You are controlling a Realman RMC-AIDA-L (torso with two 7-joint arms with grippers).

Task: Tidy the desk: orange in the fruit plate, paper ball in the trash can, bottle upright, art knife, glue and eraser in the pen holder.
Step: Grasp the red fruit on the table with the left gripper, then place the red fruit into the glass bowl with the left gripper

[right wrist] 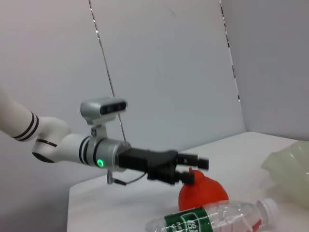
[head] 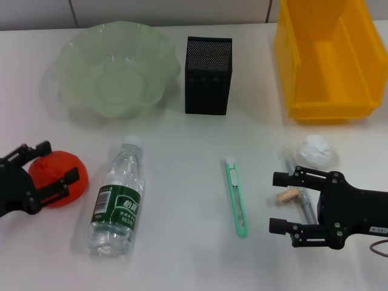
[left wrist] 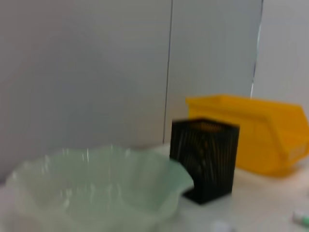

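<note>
An orange (head: pixel 57 173) sits at the left of the white desk. My left gripper (head: pixel 63 161) is open, with its fingers over the top of the orange; the right wrist view shows that gripper (right wrist: pixel 193 169) at the orange (right wrist: pixel 205 193) too. A clear bottle (head: pixel 118 197) with a green label lies on its side beside the orange. A green art knife (head: pixel 236 197) lies at the centre. My right gripper (head: pixel 273 202) is open, with a small tan piece (head: pixel 285 195) between its fingers and a grey stick (head: pixel 301 185) next to that. A white paper ball (head: pixel 315 150) lies just behind.
A pale green glass fruit plate (head: pixel 115 73) stands at the back left, a black mesh pen holder (head: pixel 208 76) at the back centre and a yellow bin (head: pixel 330 60) at the back right. All three show in the left wrist view: plate (left wrist: pixel 96 193), holder (left wrist: pixel 205 159), bin (left wrist: pixel 251 133).
</note>
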